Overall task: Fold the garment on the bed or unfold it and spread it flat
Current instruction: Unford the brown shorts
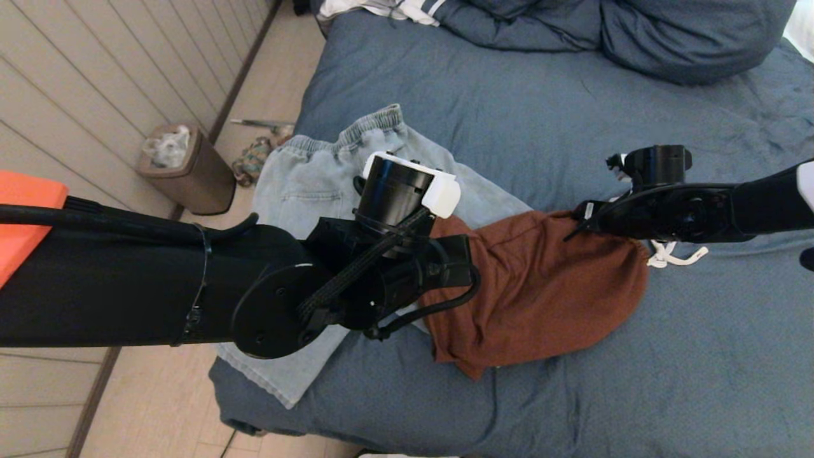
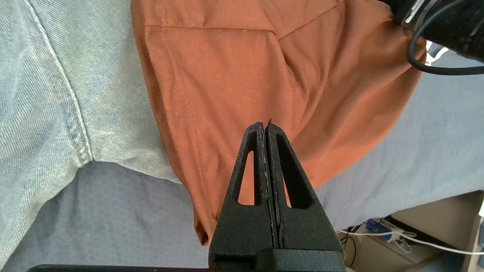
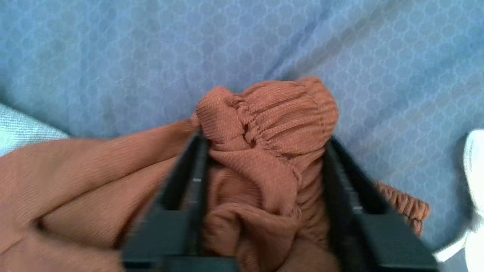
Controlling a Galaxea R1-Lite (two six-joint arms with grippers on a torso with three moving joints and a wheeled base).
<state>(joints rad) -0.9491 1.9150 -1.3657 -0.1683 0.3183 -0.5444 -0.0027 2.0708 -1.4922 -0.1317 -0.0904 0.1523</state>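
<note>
Rust-brown shorts point(image 1: 540, 292) lie crumpled on the slate-blue bed point(image 1: 509, 95), overlapping light-blue jeans point(image 1: 305, 184) spread at the bed's left edge. My right gripper point(image 3: 264, 139) sits at the shorts' far right corner, its jaws wide apart with the bunched elastic waistband point(image 3: 272, 109) filling the gap between them. A white drawstring point(image 1: 674, 256) trails on the cover beside it. My left gripper point(image 2: 264, 124) hovers above the shorts' left part point(image 2: 227, 75), shut with nothing in it. The left arm hides the seam where the shorts meet the jeans in the head view.
Blue pillows point(image 1: 668, 32) and a striped cloth point(image 1: 394, 9) lie at the head of the bed. A brown waste bin point(image 1: 191, 172) stands on the floor to the left by the wall. Cables point(image 2: 397, 234) run on the floor past the bed's edge.
</note>
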